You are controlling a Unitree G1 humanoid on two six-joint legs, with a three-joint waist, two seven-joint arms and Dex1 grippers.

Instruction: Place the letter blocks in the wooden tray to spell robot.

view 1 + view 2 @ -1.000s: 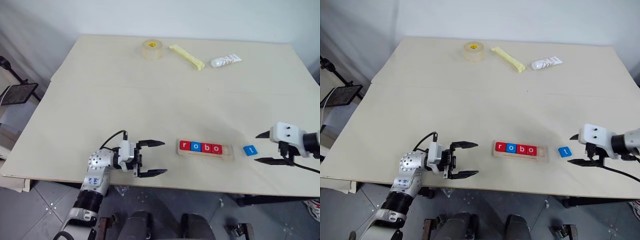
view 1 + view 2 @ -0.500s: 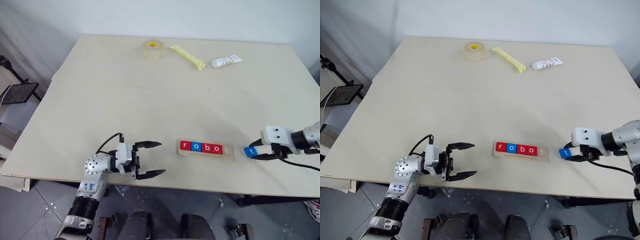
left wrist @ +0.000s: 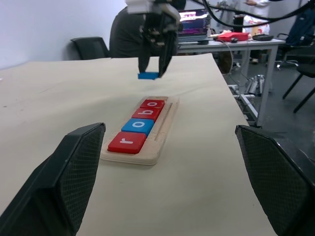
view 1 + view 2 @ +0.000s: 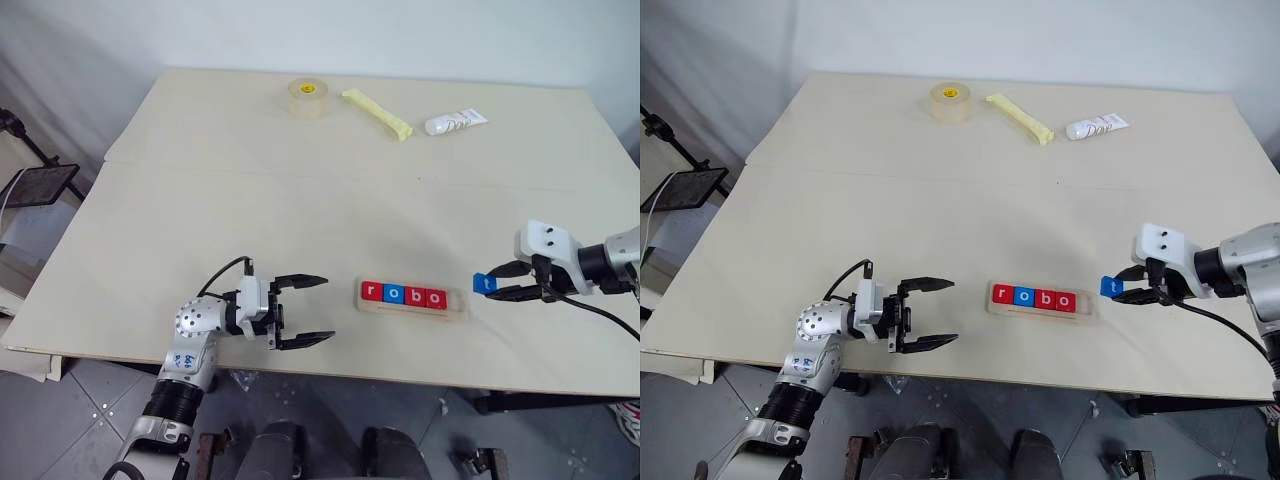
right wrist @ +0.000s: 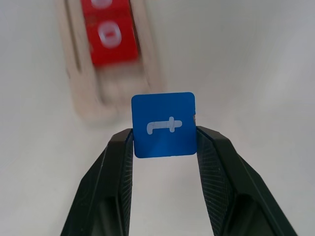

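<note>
- We've got the blue t tile pinched by its two side edges between the right gripper fingers, letter face up, so it can drop flat into its slot.
- It hangs clear of the table, just beside the right end of the wooden tray, because that end is where it belongs.
- In the tray, four letter blocks already sit side by side reading r, o, b, o: red, blue, red, red. The one bare space is at the right end, so by our reckoning this is the last piece.
- The left gripper hovers above the table near the front edge, left of the tray and apart from it, fingers spread wide and holding nothing; it looks parked out of the way.
- The tape roll, yellow stick and white tube lie along the far side, well apart from the work.
- Our next concern: lining the tile up square with the slot before lowering, or it may ride up on the tray rim.
</note>
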